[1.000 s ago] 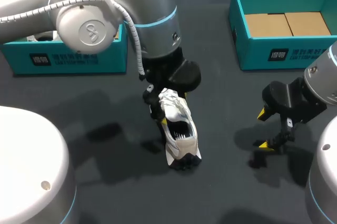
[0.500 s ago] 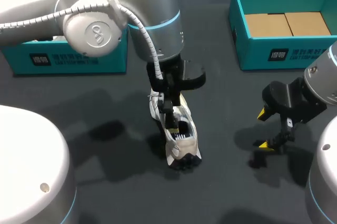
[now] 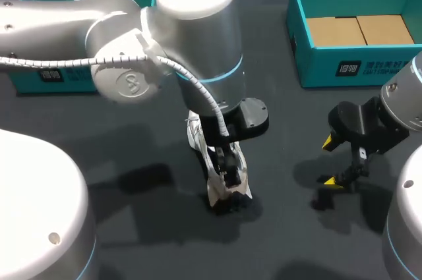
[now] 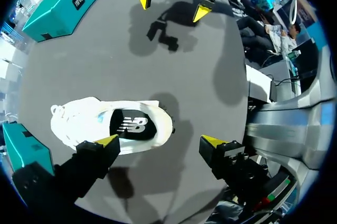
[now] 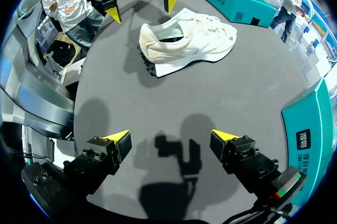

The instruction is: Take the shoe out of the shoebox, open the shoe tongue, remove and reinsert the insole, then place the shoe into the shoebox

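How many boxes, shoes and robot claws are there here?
Teal shoeboxes: 2, the left shoebox and the right shoebox
White shoe: 1
Grippers: 2, the left gripper and the right gripper
Total: 5

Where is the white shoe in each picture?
Head view: the shoe lies mid-table, partly under the left gripper.
Left wrist view: the shoe is just ahead of one finger.
Right wrist view: the shoe lies far ahead of the right gripper.
Shared landmark: the left gripper, right by the shoe in all three.
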`<state>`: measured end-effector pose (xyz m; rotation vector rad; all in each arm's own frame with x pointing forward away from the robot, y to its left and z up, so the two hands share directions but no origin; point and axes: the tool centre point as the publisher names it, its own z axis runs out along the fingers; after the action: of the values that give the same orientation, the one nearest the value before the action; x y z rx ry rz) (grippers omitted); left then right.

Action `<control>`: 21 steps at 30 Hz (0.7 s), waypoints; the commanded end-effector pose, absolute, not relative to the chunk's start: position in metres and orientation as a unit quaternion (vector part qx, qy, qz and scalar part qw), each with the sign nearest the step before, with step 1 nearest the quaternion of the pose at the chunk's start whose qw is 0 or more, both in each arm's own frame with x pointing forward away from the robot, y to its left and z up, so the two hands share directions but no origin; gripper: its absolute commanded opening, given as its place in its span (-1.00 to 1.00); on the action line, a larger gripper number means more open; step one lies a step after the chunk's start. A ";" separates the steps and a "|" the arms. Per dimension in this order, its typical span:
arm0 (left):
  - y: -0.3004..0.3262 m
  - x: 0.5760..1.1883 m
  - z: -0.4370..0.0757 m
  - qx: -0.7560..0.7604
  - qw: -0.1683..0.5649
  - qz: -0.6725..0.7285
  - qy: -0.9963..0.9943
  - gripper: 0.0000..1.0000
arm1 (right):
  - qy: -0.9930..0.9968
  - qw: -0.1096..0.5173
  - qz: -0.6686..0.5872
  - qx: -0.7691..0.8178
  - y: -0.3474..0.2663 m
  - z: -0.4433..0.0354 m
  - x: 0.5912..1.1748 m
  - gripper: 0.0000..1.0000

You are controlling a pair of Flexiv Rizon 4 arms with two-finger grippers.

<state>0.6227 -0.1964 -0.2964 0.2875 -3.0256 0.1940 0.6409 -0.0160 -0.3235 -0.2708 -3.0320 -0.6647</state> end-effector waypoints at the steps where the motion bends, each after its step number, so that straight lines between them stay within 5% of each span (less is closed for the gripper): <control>1: -0.209 0.626 -0.317 0.097 0.057 0.055 -0.992 1.00 | -0.973 0.011 -0.212 -0.087 -0.016 -0.323 0.639 1.00; 21: -0.216 0.608 -0.375 0.133 0.032 0.038 -0.990 1.00 | -0.973 0.011 -0.212 -0.087 -0.016 -0.323 0.639 1.00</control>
<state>0.6127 -0.2154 -0.3662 0.4047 -3.0440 0.1013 0.6409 -0.0160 -0.3235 -0.2709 -3.0321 -0.6647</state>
